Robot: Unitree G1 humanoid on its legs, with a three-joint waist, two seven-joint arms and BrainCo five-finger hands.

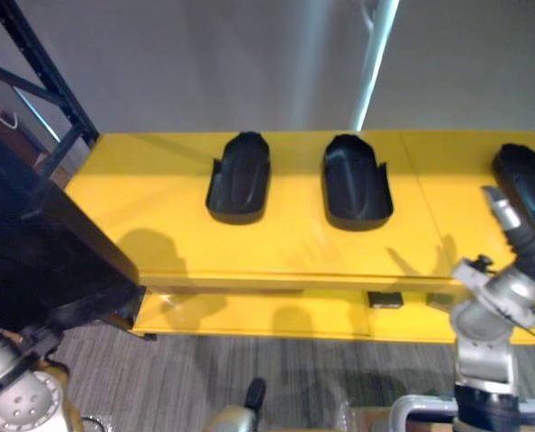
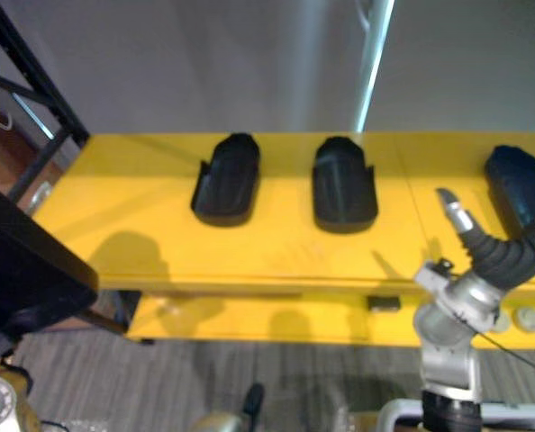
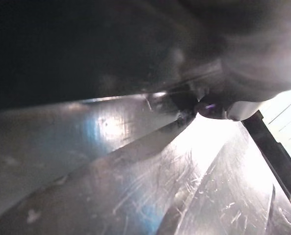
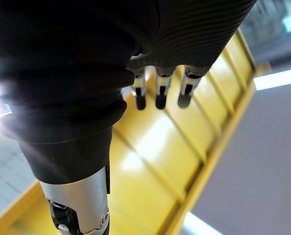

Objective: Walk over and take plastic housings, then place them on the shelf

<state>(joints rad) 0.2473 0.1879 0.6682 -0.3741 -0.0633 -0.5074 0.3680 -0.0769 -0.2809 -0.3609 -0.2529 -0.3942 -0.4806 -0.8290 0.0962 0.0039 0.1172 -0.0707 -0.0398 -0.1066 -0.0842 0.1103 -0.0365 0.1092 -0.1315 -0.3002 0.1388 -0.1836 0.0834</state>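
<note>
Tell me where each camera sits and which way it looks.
Left eye view: on the head, looking down at the yellow table with black housings; right hand at the right.
Right eye view: beside it, same scene; both share the middle housing.
Left wrist view: on the left wrist, against a scratched glossy surface; too close to tell more.
Right wrist view: on the right wrist, looking along its straight fingers at the yellow table.

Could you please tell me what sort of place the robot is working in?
Likely a workshop or factory storage area: black plastic housings lie in a row on a yellow shelf, with a dark steel rack beside it.
</note>
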